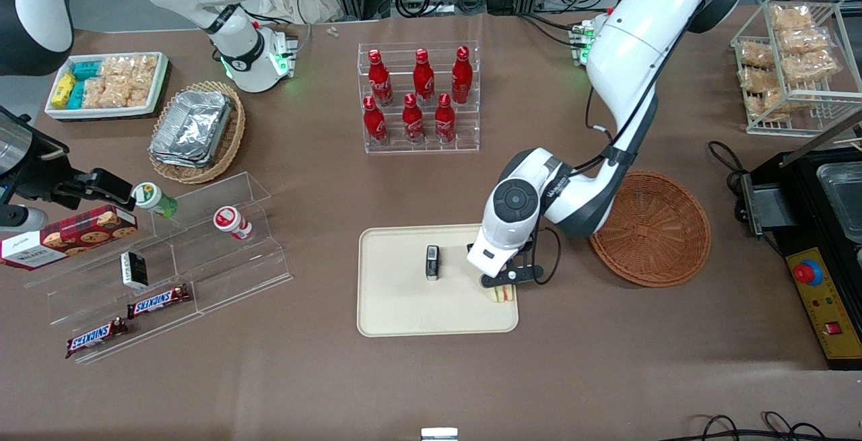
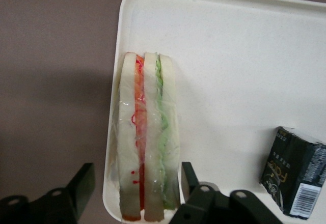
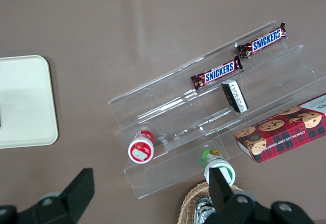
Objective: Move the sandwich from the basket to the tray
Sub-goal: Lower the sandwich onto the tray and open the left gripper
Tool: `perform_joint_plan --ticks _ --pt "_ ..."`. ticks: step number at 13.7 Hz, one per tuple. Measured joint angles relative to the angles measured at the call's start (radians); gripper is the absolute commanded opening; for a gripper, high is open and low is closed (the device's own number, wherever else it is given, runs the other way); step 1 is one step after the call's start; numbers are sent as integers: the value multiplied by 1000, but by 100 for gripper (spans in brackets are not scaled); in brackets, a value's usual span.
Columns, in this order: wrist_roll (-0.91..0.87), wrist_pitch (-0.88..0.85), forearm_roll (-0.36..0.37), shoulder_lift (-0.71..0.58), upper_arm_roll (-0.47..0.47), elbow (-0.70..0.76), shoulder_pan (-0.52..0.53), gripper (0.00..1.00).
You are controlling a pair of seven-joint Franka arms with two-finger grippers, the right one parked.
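Note:
The sandwich [image 1: 502, 293] [image 2: 147, 132], a clear-wrapped wedge with red and green filling, stands on edge on the cream tray [image 1: 404, 313] [image 2: 229, 56], at the rim nearest the working arm's end of the table. My gripper [image 1: 501, 284] [image 2: 136, 183] hangs just above it, open, with one finger on each side of the sandwich; a gap shows between one finger and the bread. The reddish-brown wicker basket [image 1: 653, 229] sits beside the tray with nothing in it.
A small black box [image 1: 432, 262] [image 2: 298, 170] stands on the tray. Farther from the front camera is a rack of red bottles [image 1: 419, 97]. Acrylic steps with snacks [image 1: 168, 259] and a tan basket of foil containers [image 1: 196, 130] lie toward the parked arm's end.

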Motion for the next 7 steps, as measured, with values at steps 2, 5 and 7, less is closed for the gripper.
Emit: perform_joint_plan --ticks 2,5,7 --pt "0 1 0 0 0 2 0 100" --pt "0 2 0 0 0 13 1 100" --pt "-2 2 0 -6 1 31 10 100"
